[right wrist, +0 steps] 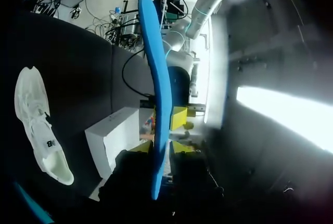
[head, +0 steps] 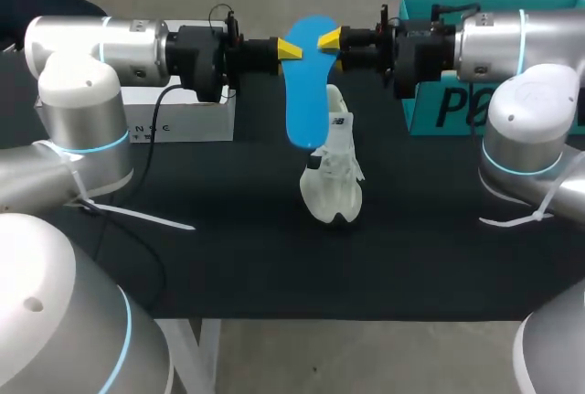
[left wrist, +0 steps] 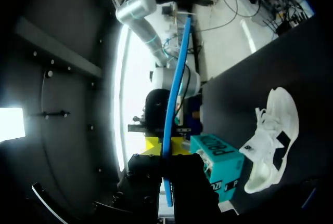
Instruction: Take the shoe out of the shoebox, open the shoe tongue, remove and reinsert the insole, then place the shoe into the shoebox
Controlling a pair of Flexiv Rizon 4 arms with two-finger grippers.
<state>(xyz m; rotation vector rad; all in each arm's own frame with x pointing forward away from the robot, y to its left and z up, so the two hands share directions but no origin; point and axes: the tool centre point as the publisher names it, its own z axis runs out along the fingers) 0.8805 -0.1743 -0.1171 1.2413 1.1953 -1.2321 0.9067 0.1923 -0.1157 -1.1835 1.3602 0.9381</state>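
1. You have the blue insole (head: 306,92) held in the air over the far middle of the counter (head: 228,248). The left gripper (head: 289,49) is closed on its left edge and the right gripper (head: 329,40) on its right edge.
2. The white shoe (head: 336,175) rests on the counter under the insole's near end, outside the teal shoebox (head: 419,111) at far right.
3. If your arms pull apart or twist while both are clamped, the soft insole may buckle or slip.
4. If one gripper lets go, the long near end could swing down and knock the shoe.
5. From above, the lower fingers are hidden.
6. The wrist views show the insole edge-on, so grip depth is unclear.
7. The right arm hides the shoebox's inside.
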